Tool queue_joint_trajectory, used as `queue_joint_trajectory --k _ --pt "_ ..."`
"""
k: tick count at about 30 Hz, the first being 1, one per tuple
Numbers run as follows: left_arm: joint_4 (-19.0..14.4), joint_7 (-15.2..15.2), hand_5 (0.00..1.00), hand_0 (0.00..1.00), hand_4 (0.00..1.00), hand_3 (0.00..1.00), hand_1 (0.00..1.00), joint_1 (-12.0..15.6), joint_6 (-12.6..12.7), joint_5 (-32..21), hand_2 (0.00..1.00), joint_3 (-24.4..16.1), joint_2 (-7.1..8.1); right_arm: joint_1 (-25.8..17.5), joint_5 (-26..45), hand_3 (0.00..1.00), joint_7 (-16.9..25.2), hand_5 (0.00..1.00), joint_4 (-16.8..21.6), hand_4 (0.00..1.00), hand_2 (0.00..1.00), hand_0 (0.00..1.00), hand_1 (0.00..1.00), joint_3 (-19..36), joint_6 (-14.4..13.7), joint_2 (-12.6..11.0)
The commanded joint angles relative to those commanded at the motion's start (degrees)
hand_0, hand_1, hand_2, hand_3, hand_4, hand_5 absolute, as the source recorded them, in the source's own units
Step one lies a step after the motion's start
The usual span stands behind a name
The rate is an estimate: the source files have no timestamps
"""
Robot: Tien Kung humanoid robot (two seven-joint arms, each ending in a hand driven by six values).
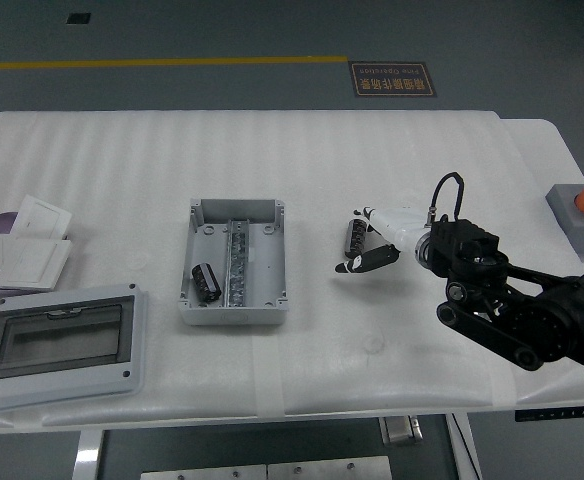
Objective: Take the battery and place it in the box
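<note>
White foam sheeting covers the desk (372, 150), a soft base for the loose parts. In the head view, the right hand (370, 250) reaches in from the right and sits low against a battery (352, 240), which lies just right of the grey box (234, 262). The fingers (362, 260) curl round the battery's near side, and it looks as if they are opening, though contact is hard to judge from this height; I read it as an open hand, not a secure hold. The box stands open-topped so the battery can drop in; another battery (206, 281) already lies in its left compartment beside the central rail. The lid (57, 343) rests well apart at the left, out of the way. The left arm is not visible.
</note>
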Motion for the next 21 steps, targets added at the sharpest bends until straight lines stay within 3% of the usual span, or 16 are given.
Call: queue_joint_trajectory --k 10,21 --pt "0.01 -0.2 0.599 0.622 0.602 0.531 0.684 -0.2 0.11 -0.08 0.585 0.27 0.03 0.14 0.59 0.991 1.0 0.713 -1.34 0.998 0.825 0.949 0.836 -1.65 -1.98 0.54" --pt "0.02 -0.4 0.599 0.622 0.584 0.53 0.684 -0.37 0.2 -0.08 0.581 0.45 -0.02 1.14 -1.25 0.985 2.26 0.712 -3.42 0.998 0.809 0.946 0.825 -3.24 -6.39 1.37"
